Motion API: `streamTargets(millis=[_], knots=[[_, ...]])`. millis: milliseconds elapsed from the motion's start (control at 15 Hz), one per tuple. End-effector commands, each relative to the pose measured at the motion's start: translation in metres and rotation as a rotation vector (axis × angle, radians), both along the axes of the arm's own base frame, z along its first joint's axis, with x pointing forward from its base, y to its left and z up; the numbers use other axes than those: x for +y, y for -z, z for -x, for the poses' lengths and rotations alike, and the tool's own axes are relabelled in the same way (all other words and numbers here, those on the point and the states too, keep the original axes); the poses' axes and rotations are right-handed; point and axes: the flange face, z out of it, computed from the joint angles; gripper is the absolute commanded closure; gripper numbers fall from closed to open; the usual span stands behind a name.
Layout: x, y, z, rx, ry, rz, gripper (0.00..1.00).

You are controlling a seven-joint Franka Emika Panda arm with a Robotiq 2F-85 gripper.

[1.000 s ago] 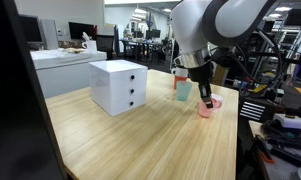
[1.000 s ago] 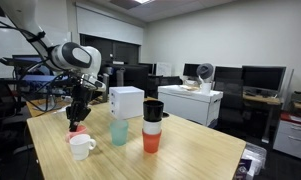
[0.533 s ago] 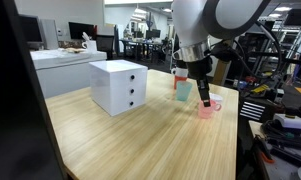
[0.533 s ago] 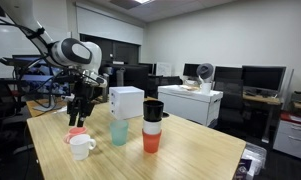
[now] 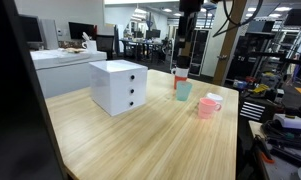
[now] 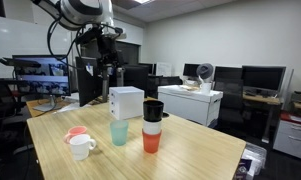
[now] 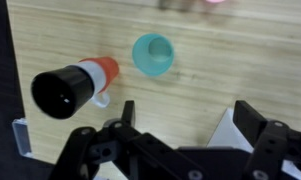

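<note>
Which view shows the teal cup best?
The wrist view: the teal cup is largest there, seen from above with its open mouth facing the camera. Both exterior views show the cup small, side-on and upright.

Shows black gripper (image 6: 111, 78) hanging high, just above white boxy cabinet (image 6: 126, 102) at back of light wood table (image 6: 205, 150). Nearer cam, across pic: white mug (image 6: 82, 148) w/ pink cup (image 6: 77, 132) close behind; teal see-through cup (image 6: 119, 133); orange cup (image 6: 152, 141) w/ black cup (image 6: 153, 110) stacked on top.

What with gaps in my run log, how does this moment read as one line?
fingers: open, empty | arm: high above table | below: teal cup, cup stack
</note>
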Motion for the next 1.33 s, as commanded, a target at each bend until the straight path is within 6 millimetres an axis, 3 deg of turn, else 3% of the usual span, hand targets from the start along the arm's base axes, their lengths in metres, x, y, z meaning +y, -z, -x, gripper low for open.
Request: streamTargets(millis=[0,133,200,533,733,933,1267], knots=[[-0.056,-0.038,-0.030,-0.091,0.090,0.004,0.00],[-0.091,-0.043,-0.042,-0.128,0.141,0.009,0.00],[-0.118,-0.041,-0.051,-0.154,0.174,0.004,0.00],[-0.165,0.006,-0.072,-0.204,0.199,-0.119,0.00],[-0.178,0.028,-0.074,-0.179,0.228,-0.186,0.00],[-0.181,0.038,-0.071,-0.161,0.258,-0.221,0.00],[-0.169,0.034,-0.055,-0.151,0.267,-0.219,0.00]])
